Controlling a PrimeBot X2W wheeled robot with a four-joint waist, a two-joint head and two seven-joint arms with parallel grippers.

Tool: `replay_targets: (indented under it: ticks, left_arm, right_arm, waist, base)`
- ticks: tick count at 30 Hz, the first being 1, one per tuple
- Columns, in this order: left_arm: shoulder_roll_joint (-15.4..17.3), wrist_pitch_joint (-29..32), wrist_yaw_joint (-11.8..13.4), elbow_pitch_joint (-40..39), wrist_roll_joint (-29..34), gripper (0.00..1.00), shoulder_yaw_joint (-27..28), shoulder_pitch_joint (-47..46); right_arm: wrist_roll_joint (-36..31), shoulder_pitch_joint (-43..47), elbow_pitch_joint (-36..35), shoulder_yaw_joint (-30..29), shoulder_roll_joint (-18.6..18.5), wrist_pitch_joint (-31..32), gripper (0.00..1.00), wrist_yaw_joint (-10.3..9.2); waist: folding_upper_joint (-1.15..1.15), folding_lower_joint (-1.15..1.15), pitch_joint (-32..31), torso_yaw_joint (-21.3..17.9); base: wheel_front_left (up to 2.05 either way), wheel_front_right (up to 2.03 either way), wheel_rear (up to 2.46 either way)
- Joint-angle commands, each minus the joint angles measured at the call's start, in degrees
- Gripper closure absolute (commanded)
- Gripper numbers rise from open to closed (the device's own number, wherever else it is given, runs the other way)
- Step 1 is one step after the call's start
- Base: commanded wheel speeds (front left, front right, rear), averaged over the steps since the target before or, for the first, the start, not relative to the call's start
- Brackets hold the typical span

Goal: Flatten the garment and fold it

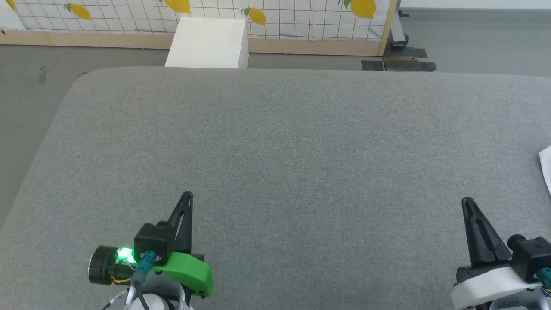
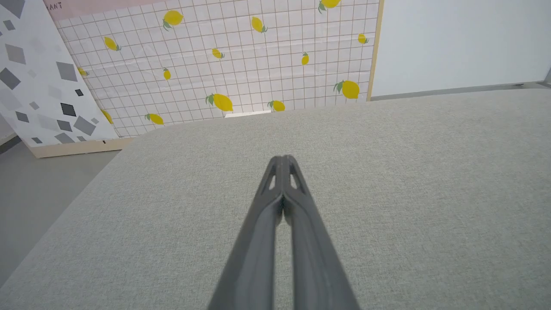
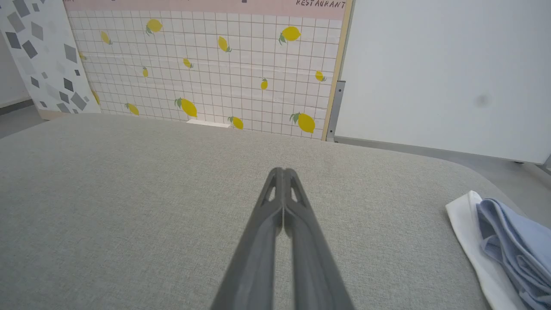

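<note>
The garment (image 3: pixel 512 243) lies bunched at the right end of the counter (image 1: pixel 275 163), not spread flat. In the right wrist view it is a light blue heap of soft folds with a white strip along the side nearer to the counter's middle. As far as it is visible, its long axis goes from the far right side of the counter toward the lower right corner of that view, where the frame cuts it. I cannot tell where the collar or the hem points. In the head view just a small white corner of the garment (image 1: pixel 546 165) shows at the right edge.

Behind the far edge of the counter a white box (image 1: pixel 208 43) stands on the grey floor (image 1: pixel 30 86), and behind it is a lemon panel (image 1: pixel 301 17) with a grid pattern. Some black mats (image 1: pixel 400 64) lie on the floor to the far right.

The left tool (image 1: pixel 187 198) hovers low over the near left part of the counter, its fingers pointing away from the robot and pressed together (image 2: pixel 283 162). The right tool (image 1: pixel 467 202) is at the near right, near the garment but apart from it, also pointing forward with its fingers pressed together (image 3: pixel 283 173) and holding nothing.
</note>
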Motion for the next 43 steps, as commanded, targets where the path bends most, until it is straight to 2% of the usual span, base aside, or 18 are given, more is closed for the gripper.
replay_targets:
  ticks: [1, 43]
  left_arm:
    - [-0.4, 0.2, -0.5, -0.3, 0.9, 1.00, 0.7, 0.7]
    - [-4.8, 4.2, -3.4, -1.9, 5.3, 1.00, 8.0, 2.0]
  right_arm:
    - [-0.5, -1.0, 0.2, 0.2, 0.3, 0.3, 1.00, -0.02]
    - [-1.8, -3.2, 1.1, 2.1, 2.1, 3.9, 1.00, -0.05]
  waist:
    - [0.00, 0.00, 0.0, 0.0]
    - [0.00, 0.00, -1.5, -0.1]
  base:
    - [0.00, 0.00, 0.00]
    - [0.00, 0.00, 0.00]
